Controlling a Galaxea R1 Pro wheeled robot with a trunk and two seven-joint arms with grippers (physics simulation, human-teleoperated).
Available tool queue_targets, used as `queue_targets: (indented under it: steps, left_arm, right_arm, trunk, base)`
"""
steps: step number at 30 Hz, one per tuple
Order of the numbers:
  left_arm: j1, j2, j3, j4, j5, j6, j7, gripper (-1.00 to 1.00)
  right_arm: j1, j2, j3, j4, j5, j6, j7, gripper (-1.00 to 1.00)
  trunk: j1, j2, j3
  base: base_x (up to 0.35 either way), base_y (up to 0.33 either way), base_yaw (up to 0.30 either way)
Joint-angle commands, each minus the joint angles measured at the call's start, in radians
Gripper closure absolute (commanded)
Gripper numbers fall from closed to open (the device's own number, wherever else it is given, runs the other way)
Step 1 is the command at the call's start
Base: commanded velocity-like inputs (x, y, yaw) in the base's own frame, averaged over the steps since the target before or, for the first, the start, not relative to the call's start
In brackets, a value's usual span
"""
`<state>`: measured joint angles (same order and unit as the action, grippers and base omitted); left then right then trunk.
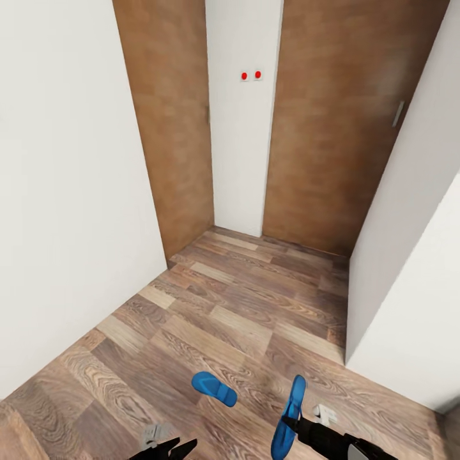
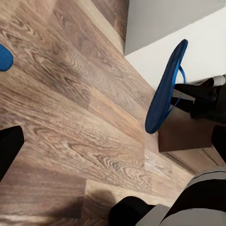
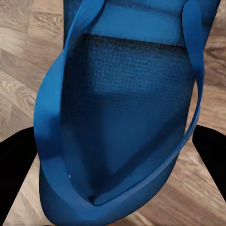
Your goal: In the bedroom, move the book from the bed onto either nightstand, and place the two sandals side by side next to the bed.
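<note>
Gripping blue sandal (image 1: 289,418) edge-up, right tool (image 1: 291,423) clamped; left tool (image 1: 167,449) apart, empty; second sandal (image 1: 214,388) on floor.

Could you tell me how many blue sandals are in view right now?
2: one sandal lies flat on the wood floor; the other sandal is held on edge by the right end effector.

A bright-blue sandal lies on a brown wood-grain plank floor (image 1: 243,319); beyond the floor, white walls (image 1: 70,191), brown doors (image 1: 332,128), and two red dots (image 1: 251,75).
</note>
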<state>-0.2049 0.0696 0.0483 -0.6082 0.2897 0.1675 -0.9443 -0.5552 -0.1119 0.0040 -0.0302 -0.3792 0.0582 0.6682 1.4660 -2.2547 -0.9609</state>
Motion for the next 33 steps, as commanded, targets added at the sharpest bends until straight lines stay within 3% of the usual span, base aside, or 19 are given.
queue_targets:
  steps: [1, 19, 33]
  left_arm:
    - [-0.001, 0.0, 0.001, 0.001, 0.006, 0.01, -0.004, -1.0]
    - [-0.001, -0.003, -0.001, 0.027, 0.004, 0.01, -0.004, -1.0]
    - [-0.001, -0.004, -0.001, 0.03, 0.003, 0.009, -0.004, -1.0]
  right_arm:
    - [0.0, 0.0, 0.001, -0.001, -0.007, 0.006, 0.004, 1.0]
    - [0.0, 0.0, 0.001, 0.0, -0.007, 0.006, 0.004, 1.0]
    - [0.0, -0.002, 0.001, 0.0, -0.007, 0.006, 0.005, 1.0]
  trunk:
    - [0.0, 0.0, -0.001]
    - [0.0, 0.0, -0.001]
    - [0.0, 0.0, -0.001]
  base:
    - [0.0, 0.0, 0.262]
    - [0.0, 0.0, 0.257]
    - [0.0, 0.0, 0.019]
